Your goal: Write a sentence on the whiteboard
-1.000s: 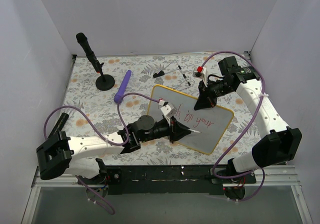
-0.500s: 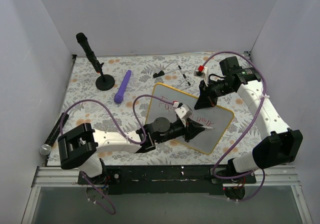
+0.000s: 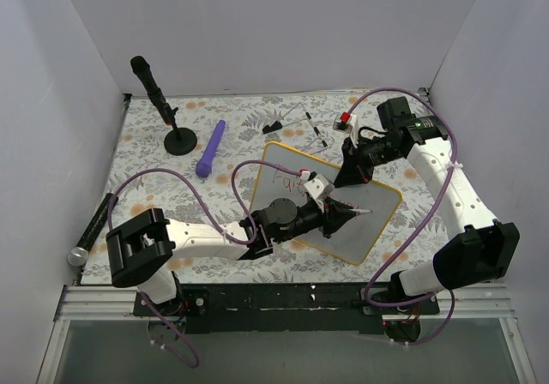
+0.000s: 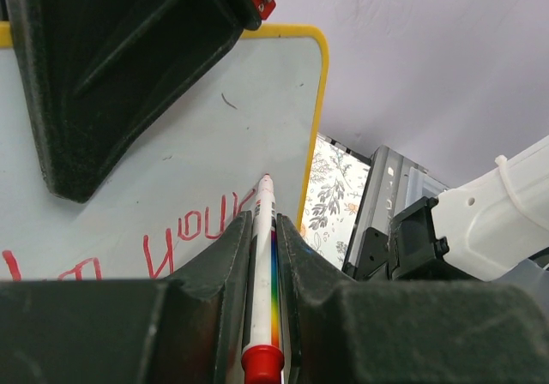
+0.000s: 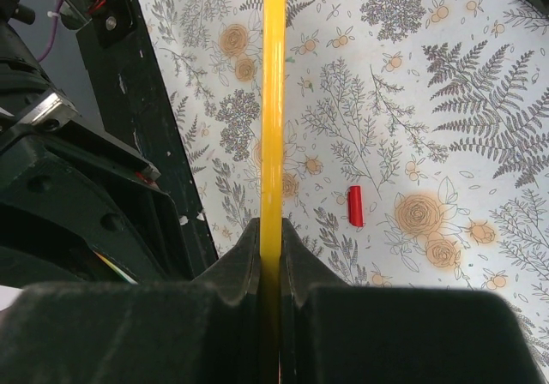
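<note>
A robot lab cell: plain white walls (image 3: 274, 33) around a floral-clothed table (image 3: 154, 187) and a stand microphone (image 3: 157, 99).

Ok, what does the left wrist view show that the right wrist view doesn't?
Only left wrist: the marker pinched in the left gripper, tip near the red sentence. Only right wrist: the whiteboard's yellow rim edge-on in the right gripper, and a small red cylinder on the floral cloth. Both: the rim and cloth.

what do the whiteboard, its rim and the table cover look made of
Whiteboard: smooth, even white face, probably coated board; red ink sits cleanly on it. Rim: even bright yellow, likely plastic. Table cover: matte floral print, cloth or vinyl, cannot tell which.
</note>
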`<state>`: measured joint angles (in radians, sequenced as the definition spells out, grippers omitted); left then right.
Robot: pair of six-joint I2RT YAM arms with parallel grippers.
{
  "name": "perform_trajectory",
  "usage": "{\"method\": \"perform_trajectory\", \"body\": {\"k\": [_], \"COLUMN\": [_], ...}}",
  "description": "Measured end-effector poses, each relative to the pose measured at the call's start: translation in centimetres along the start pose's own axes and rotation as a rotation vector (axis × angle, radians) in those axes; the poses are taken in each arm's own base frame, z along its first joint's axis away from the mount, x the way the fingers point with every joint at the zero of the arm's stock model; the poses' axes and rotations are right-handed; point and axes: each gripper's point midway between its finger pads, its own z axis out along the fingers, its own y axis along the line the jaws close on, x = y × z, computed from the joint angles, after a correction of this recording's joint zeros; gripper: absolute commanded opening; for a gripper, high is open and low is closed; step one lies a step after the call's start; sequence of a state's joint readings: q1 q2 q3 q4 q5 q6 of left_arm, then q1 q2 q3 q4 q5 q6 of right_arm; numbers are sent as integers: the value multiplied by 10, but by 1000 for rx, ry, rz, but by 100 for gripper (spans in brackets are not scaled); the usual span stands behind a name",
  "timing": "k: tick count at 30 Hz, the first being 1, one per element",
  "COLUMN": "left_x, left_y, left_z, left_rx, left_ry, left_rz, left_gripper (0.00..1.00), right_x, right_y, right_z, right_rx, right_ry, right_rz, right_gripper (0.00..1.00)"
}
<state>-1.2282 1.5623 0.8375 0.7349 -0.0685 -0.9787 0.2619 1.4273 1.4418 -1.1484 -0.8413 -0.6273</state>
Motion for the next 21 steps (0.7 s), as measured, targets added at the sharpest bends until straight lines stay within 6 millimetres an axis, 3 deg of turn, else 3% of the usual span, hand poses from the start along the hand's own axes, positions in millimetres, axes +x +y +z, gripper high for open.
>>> {"method": "perform_trajectory", "body": {"k": [21], "left_x": [8], "left_y": [2], "left_z": [3], "left_rx": [-17], "left_ry": [27], "left_rz": [2], "left_gripper": [0], "right_x": [0], "right_y": [0], "right_z": [0], "right_rx": [1], "right_ry": [-1], "right_rz": [-2], "right_gripper": [1]}}
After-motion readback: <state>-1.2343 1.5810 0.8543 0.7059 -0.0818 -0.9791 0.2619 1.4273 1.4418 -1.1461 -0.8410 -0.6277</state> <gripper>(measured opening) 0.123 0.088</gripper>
